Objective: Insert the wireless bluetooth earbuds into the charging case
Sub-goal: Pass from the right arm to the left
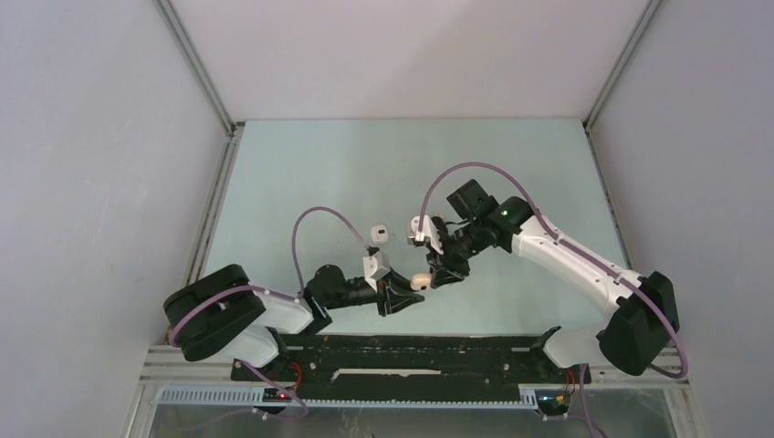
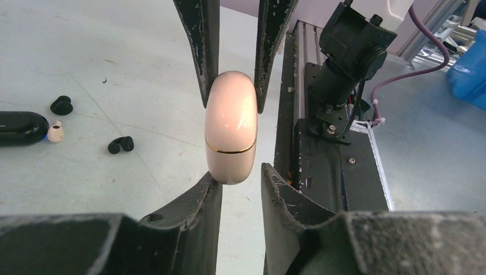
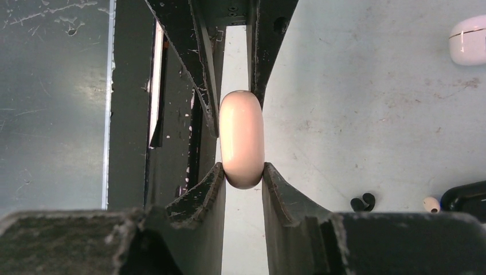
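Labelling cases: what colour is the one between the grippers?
Pale pink case, gold seam; left wrist view shows best.

No text, label, brand, number or sign can be read in any of the views.
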